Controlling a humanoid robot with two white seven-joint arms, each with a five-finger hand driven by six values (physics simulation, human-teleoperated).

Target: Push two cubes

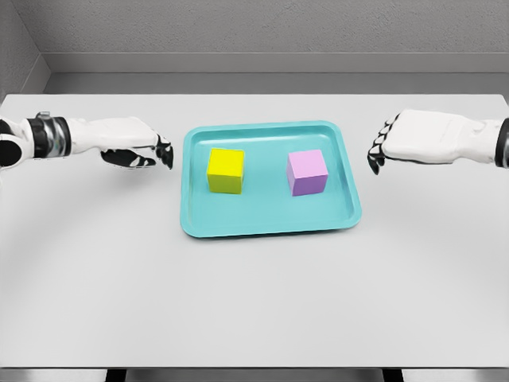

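A yellow cube point(226, 170) sits in the left half of a teal tray point(270, 225). A lilac cube point(307, 172) sits in the tray's right half, apart from the yellow one. My left hand point(156, 151) hovers just outside the tray's left rim, fingers relaxed and pointing toward the yellow cube, holding nothing. My right hand point(377, 151) hangs just outside the right rim, fingers loosely bent toward the lilac cube, also holding nothing. Neither hand touches a cube or the tray.
The tray rests in the middle of a white table point(254, 310). A grey wall rises behind the table's far edge point(254, 95).
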